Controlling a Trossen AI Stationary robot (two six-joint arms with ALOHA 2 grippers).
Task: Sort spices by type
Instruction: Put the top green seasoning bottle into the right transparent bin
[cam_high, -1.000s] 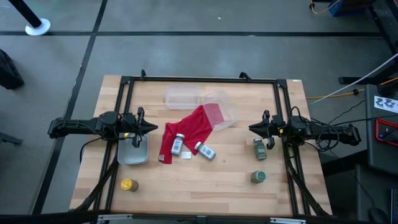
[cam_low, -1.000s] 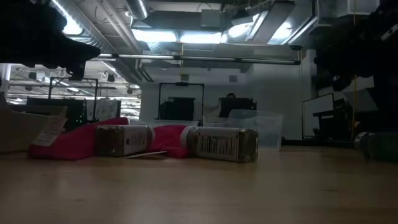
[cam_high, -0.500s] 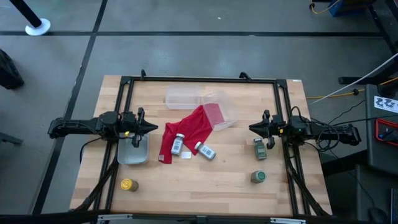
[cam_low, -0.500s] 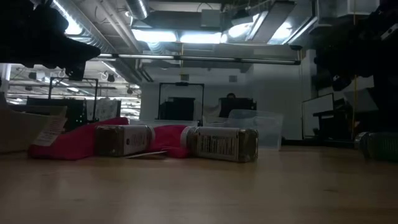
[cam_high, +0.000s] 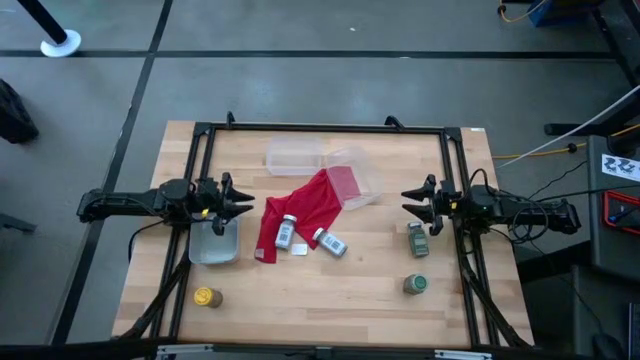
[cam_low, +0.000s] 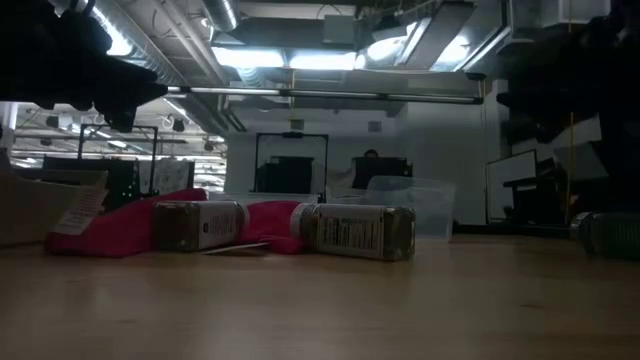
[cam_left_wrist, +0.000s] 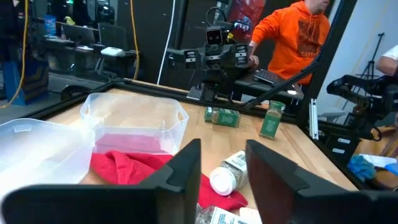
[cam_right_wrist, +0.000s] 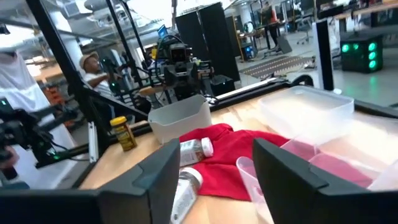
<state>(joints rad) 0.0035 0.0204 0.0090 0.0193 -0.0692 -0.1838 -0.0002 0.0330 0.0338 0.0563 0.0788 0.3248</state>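
Note:
Two silver-grey jars (cam_high: 286, 231) (cam_high: 330, 242) lie on their sides at the table's middle, the left one on the red cloth's (cam_high: 305, 208) near edge. One green-capped jar (cam_high: 417, 239) lies on its side near the right edge. The other (cam_high: 415, 285) stands nearer the front. The yellow jar (cam_high: 205, 297) stands at the front left. My left gripper (cam_high: 245, 204) hovers open left of the cloth, above a grey-white tub (cam_high: 214, 243). My right gripper (cam_high: 408, 200) hovers open, just beyond the lying green jar. Each touches nothing.
Two clear tubs (cam_high: 294, 157) (cam_high: 358, 180) sit at the far middle, the tipped one on the cloth's far end. A dark frame (cam_high: 320, 127) runs around the table. Beyond it are a person in orange (cam_left_wrist: 298, 37) and another person (cam_right_wrist: 93, 68).
Both grippers have opened their fingers while staying where they were. No jar, tub or cloth has moved.

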